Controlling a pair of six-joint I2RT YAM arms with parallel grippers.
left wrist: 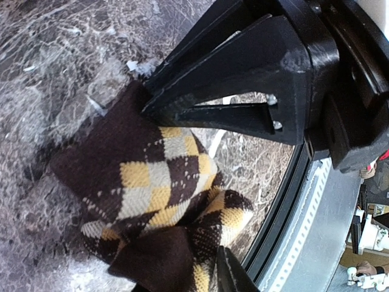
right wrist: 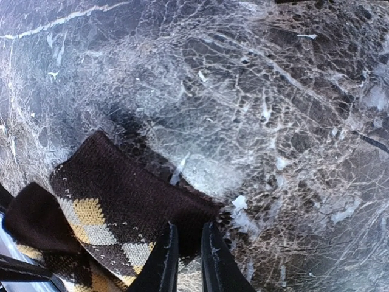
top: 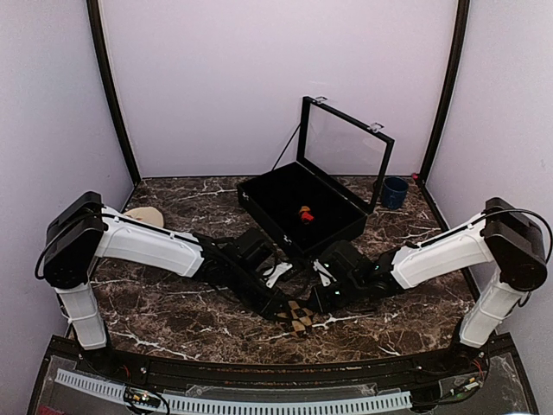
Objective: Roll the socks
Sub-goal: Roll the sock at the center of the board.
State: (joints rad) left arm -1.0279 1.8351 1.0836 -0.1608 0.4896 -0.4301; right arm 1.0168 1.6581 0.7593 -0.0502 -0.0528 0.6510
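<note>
Found at lower centre of the overhead view: tan-diamond sock (top: 300, 316), knitted, dark brown-black with tan, yellow and grey diamonds. Folded over into a loose, lumpy bundle, plain dark cuff outermost. Partly hidden from above by the two black wrists crowding in from either side.

Pinched at the cuff edge by the right gripper (right wrist: 188, 228), fingers nearly together on the fabric. Straddled by the left gripper (left wrist: 182, 182), jaws partly open and closing, upper finger just touching the cuff.

Resting on a glossy dark marble table (top: 173, 320) veined in white.

Further up, at centre: black box (top: 259, 197), clear-paned lid (top: 346, 147) propped upright, holding the red-and-orange sock (top: 304, 214) as a small bundle, pattern too small to read. Just right of the box, a blue cup (top: 395, 192). At far left, behind the left arm, a rounded beige thing (top: 145, 216). Along the bottom edge, a white perforated rail (top: 259, 403).
</note>
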